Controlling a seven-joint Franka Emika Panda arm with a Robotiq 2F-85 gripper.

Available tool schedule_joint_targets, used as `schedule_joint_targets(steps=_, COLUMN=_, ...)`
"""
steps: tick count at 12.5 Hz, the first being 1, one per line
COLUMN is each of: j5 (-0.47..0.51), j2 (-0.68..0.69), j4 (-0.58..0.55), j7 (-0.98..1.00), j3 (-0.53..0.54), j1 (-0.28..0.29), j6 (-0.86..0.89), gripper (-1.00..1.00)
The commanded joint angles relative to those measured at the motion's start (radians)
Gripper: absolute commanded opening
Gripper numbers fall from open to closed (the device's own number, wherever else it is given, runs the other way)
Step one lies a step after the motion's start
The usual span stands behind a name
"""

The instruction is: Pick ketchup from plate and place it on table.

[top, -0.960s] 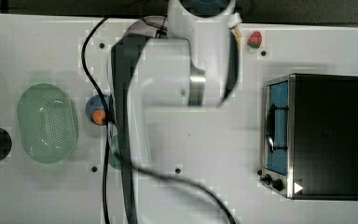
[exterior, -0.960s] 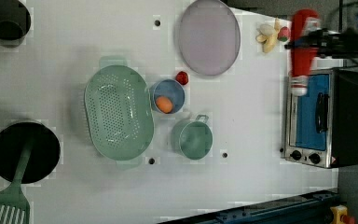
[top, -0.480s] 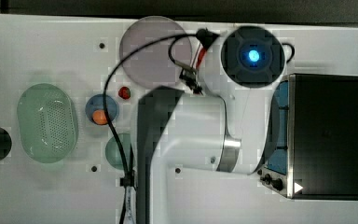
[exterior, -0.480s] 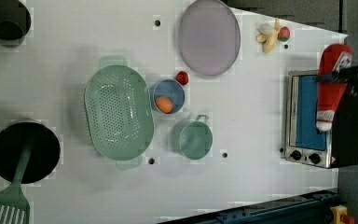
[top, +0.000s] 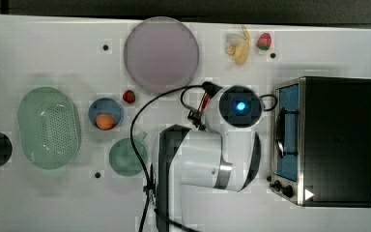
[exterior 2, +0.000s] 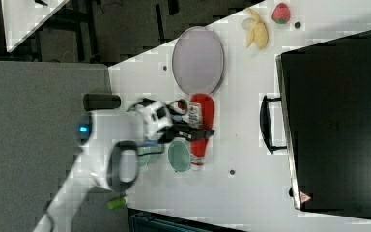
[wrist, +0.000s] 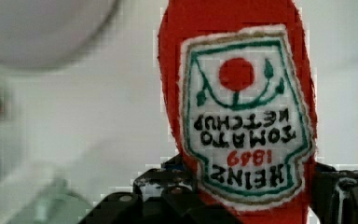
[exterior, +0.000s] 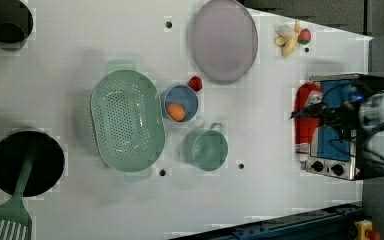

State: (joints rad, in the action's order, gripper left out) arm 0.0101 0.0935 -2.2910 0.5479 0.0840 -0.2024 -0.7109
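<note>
Ketchup (wrist: 237,112), a soft red bottle, hangs clamped in the half-open claw (exterior 2: 193,131), off the empty plate (top: 161,54), ready to lower onto the table (top: 53,203).

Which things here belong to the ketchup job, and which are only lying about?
Job:
ketchup bottle, held in the hand
plate
table

Lying about:
colander
blue bowl
green cup
banana
toaster oven
</note>
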Motion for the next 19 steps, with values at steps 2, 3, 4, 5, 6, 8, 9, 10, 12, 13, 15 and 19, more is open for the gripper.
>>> schedule_joint_targets(steps=2, j5=0.005, j2=0.081, j4=-0.013, j7=0.019, j3=0.015, j1=0.011, j6=-0.046, gripper=0.27)
schedule_joint_targets(steps=3, j5=0.005, j2=0.110, j4=-0.012, j7=0.018, j3=0.015, j1=0.012, j6=-0.071, gripper=0.27)
schedule_joint_targets(steps=4, j5=0.005, j2=0.133, j4=-0.012, j7=0.019, j3=0.016, j1=0.013, j6=-0.103, gripper=0.27)
schedule_joint_targets(steps=5, j5=0.005, j2=0.149, j4=-0.014, j7=0.019, j3=0.017, j1=0.014, j6=-0.124, gripper=0.36)
schedule_joint_targets(steps=6, j5=0.005, j2=0.155, j4=-0.016, j7=0.018, j3=0.018, j1=0.014, j6=-0.128, gripper=0.57)
schedule_joint_targets(steps=8, j5=0.005, j2=0.145, j4=-0.010, j7=0.018, j3=0.021, j1=0.014, j6=-0.128, gripper=0.99)
schedule_joint_targets(steps=9, j5=0.005, j2=0.135, j4=-0.004, j7=0.019, j3=0.022, j1=0.014, j6=-0.123, gripper=1.00)
schedule_joint_targets(steps=10, j5=0.005, j2=0.120, j4=0.002, j7=0.018, j3=0.023, j1=0.014, j6=-0.117, gripper=1.00)
schedule_joint_targets(steps=12, j5=0.005, j2=0.075, j4=0.041, j7=-0.012, j3=0.025, j1=0.014, j6=-0.109, gripper=1.00)
schedule_joint_targets(steps=13, j5=0.005, j2=0.045, j4=0.067, j7=-0.045, j3=0.025, j1=0.014, j6=-0.087, gripper=1.00)
schedule_joint_targets(steps=15, j5=0.005, j2=-0.022, j4=0.137, j7=-0.173, j3=0.028, j1=0.014, j6=0.022, gripper=1.00)
schedule_joint_targets(steps=19, j5=0.005, j2=-0.120, j4=0.337, j7=-0.492, j3=0.042, j1=0.019, j6=0.314, gripper=1.00)
